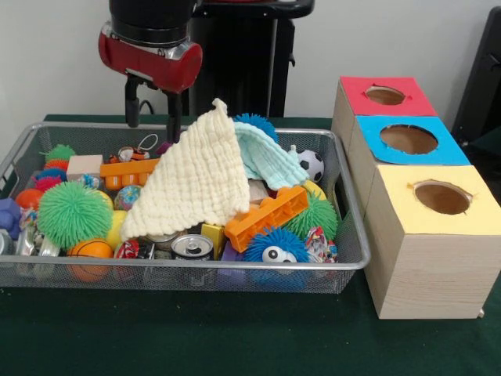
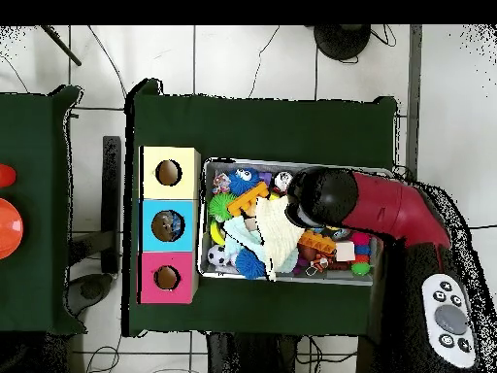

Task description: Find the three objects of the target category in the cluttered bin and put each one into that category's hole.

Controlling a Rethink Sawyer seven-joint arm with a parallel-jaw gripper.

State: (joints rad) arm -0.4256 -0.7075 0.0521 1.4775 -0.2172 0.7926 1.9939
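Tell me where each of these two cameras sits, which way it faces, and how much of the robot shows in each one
Front view: sits across the table well above bin height, facing the wire bin and the three boxes; the red arm comes down from the top, its gripper hanging over the middle of the bin.
Overhead view: sits above, looking straight down on the green table; the arm reaches in from the right and hides the gripper.
Shared: the bin, the cream cloth, the orange brick and the red, blue and yellow boxes.
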